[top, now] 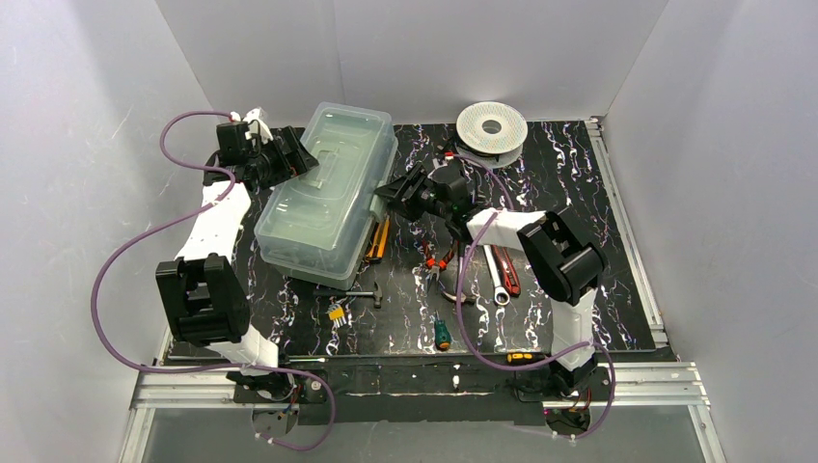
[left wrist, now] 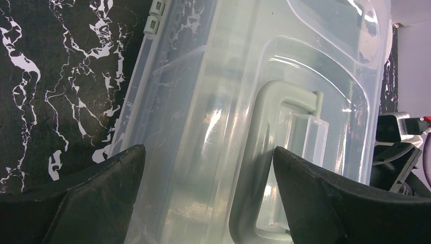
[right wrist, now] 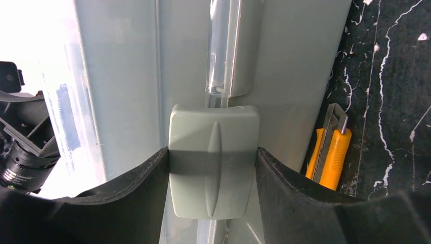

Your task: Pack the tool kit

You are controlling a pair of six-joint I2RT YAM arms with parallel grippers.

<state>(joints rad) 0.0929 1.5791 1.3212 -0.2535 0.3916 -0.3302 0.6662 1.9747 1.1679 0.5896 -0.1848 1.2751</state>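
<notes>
The toolbox point(top: 333, 193) stands lid-up on the left-centre of the black marbled surface point(top: 579, 193), set at a slant. Its contents cannot be made out through the cloudy lid. The left gripper point(left wrist: 208, 162) is over the lid beside the handle point(left wrist: 264, 152) with its fingers point(left wrist: 101, 198) spread wide; contact with the lid cannot be confirmed. The right gripper point(right wrist: 213, 157) is at the box's right side, fingers point(right wrist: 137, 198) pinching the pale green latch point(right wrist: 213, 127) from both sides. A yellow utility knife point(right wrist: 328, 157) lies just beside the base, its lower end cut off by a finger. Loose on the surface are a wrench point(top: 495, 275), partly covered by the right arm, and a green screwdriver point(top: 442, 333). A white wire spool point(top: 492, 123) sits at the far edge.
</notes>
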